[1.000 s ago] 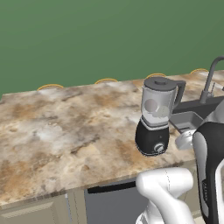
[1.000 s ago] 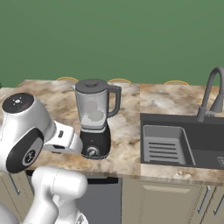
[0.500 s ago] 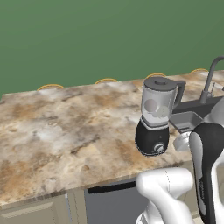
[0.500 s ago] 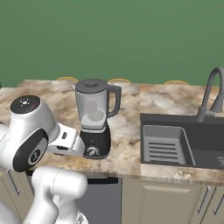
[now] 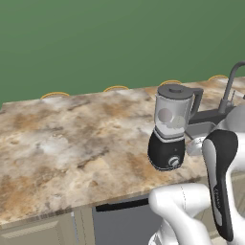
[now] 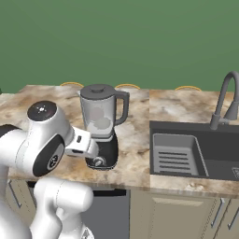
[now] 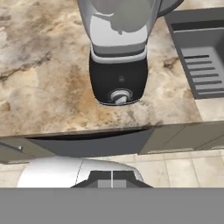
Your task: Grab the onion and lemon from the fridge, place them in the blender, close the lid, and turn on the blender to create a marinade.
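Note:
The blender [image 5: 168, 139] stands near the counter's front edge, its black base [image 7: 118, 78] facing me with the silver knob [image 7: 119, 96] low in front. The dark lid [image 5: 174, 89] sits on the translucent jar [image 6: 98, 116]. Through the jar wall two pale round shapes show, the greyish onion [image 5: 165, 115] and beside it a fainter one, probably the lemon [image 5: 178, 122]. My gripper [image 7: 112, 180] is shut and empty. It hangs off the counter edge, a short way in front of the knob and pointing at it. The white hand [image 6: 84, 144] reaches toward the base from the left. The fridge is out of view.
A dark sink [image 6: 186, 151] with a ribbed drain rack and a curved grey faucet [image 6: 224, 100] lies right of the blender. The marble counter [image 5: 72, 139] stretches left. Cabinet fronts and a dark appliance panel [image 7: 87, 144] run under the counter edge.
The arm's elbow has swung a little forward and up, and the hand has drawn nearer the blender base. The blender has not moved.

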Controlling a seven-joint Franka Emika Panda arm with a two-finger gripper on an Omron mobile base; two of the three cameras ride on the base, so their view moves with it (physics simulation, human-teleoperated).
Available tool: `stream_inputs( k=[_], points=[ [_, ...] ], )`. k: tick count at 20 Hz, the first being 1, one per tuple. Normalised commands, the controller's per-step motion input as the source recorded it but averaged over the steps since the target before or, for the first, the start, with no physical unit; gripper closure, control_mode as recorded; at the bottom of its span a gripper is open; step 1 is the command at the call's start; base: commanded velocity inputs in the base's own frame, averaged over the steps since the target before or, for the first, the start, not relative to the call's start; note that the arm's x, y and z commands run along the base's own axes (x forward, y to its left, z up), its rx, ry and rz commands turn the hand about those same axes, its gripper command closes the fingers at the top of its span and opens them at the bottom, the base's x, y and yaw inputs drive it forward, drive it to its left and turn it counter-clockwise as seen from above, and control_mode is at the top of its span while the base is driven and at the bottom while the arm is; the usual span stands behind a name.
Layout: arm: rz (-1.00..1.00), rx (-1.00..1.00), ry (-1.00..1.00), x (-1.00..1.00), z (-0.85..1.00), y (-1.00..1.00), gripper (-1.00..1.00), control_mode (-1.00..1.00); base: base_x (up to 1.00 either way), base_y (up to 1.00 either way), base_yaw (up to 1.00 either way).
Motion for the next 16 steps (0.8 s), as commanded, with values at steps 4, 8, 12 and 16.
stream_inputs(
  k=[4,8,12,16],
  points=[
    [0.01,0.02,-0.03,0.23,-0.54,-0.17,1.0,-1.0,0.0,0.0,0.0],
    [0.03,0.01,0.0,0.16,-0.56,-0.13,1.0,-1.0,0.0,0.0,0.0],
    [0.0,0.02,0.0,0.24,-0.49,0.0,1.0,-1.0,0.0,0.0,0.0],
    [0.0,0.06,-0.01,0.36,-0.38,0.0,1.0,-1.0,0.0,0.0,0.0]
  ],
)
